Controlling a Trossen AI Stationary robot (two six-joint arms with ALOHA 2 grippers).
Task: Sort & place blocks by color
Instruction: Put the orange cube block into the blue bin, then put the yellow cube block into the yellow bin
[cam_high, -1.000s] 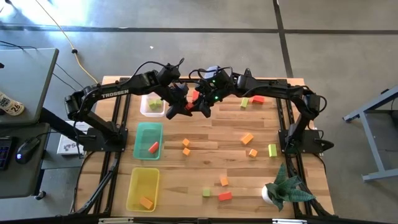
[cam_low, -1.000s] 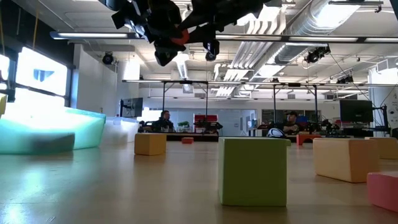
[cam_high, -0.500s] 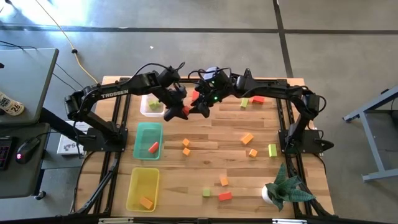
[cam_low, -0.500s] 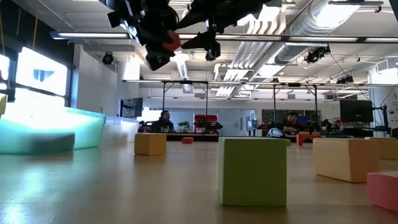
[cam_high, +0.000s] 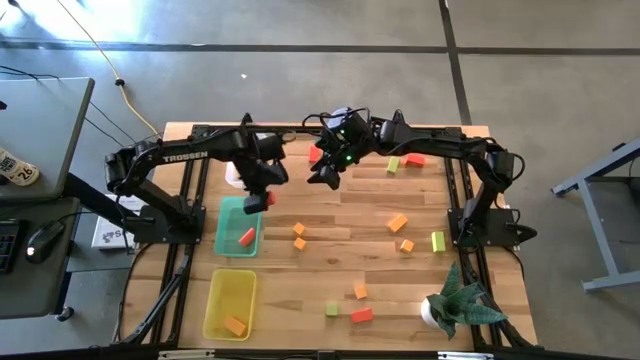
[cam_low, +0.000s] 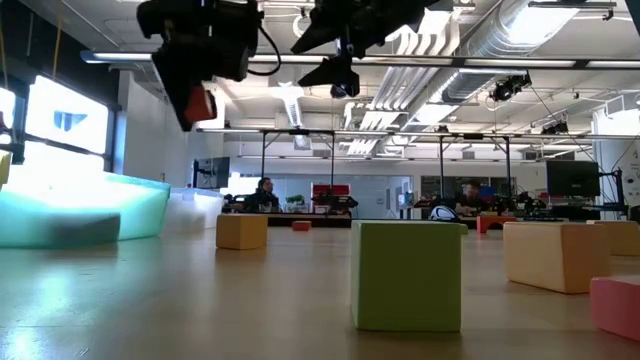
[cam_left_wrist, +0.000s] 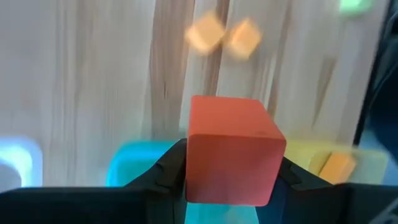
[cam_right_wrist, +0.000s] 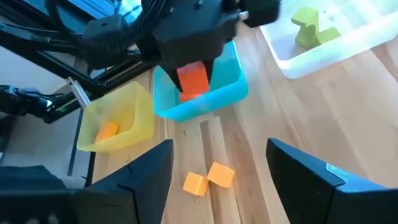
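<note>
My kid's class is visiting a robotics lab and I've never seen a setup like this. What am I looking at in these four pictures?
Two dark robot arms work at a wooden table. One picture looks straight down, one looks level across the tabletop, and two come from cameras on the arms' wrists. Small red, orange and yellow-green blocks lie scattered on the wood, beside a clear tray, a green tray and a yellow tray. The left gripper holds a red block above the green tray, which already has one red block inside. The right gripper hangs open and empty over the table's far middle. A potted plant stands at one corner.
</note>
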